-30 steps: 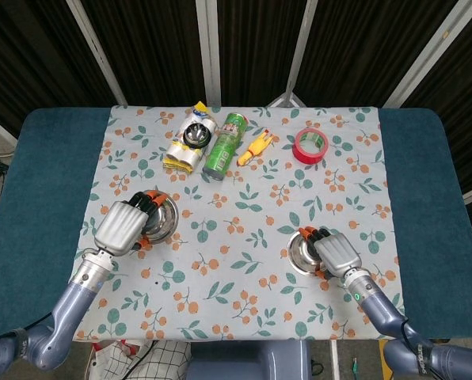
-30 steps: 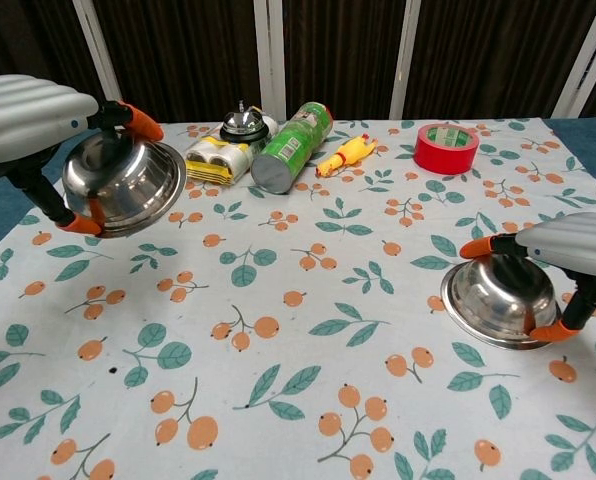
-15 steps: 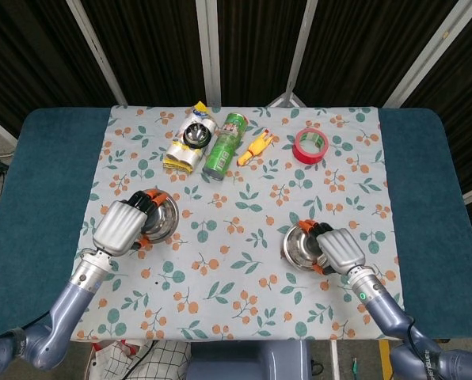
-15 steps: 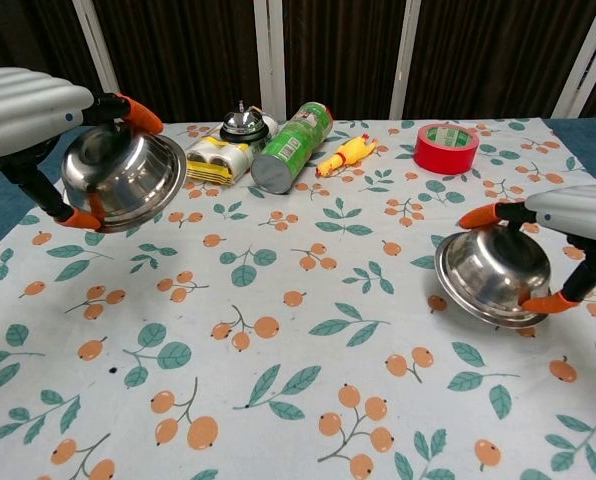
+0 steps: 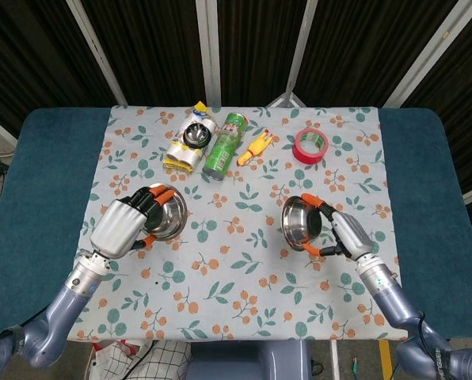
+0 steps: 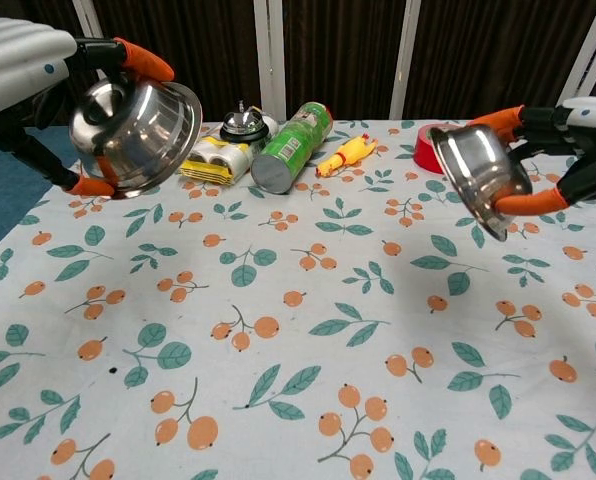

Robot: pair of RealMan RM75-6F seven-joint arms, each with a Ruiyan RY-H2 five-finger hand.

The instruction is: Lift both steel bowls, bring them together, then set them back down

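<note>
Left hand (image 6: pixel 23 60) grips left steel bowl (image 6: pixel 138 135), right hand (image 6: pixel 578 140) grips right steel bowl (image 6: pixel 478 170); both aloft, tilted, well apart.

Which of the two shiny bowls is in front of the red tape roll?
The steel bowl held by the right hand; it overlaps the red tape roll in the chest view. The other bowl is far left.

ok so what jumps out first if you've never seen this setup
Two steel bowls held in the air, tilted toward each other: the left bowl gripped by the left hand, the right bowl by the right hand, with a wide gap between them. Behind, along the far edge of the floral tablecloth, lie a green can on its side and a red tape roll.
</note>
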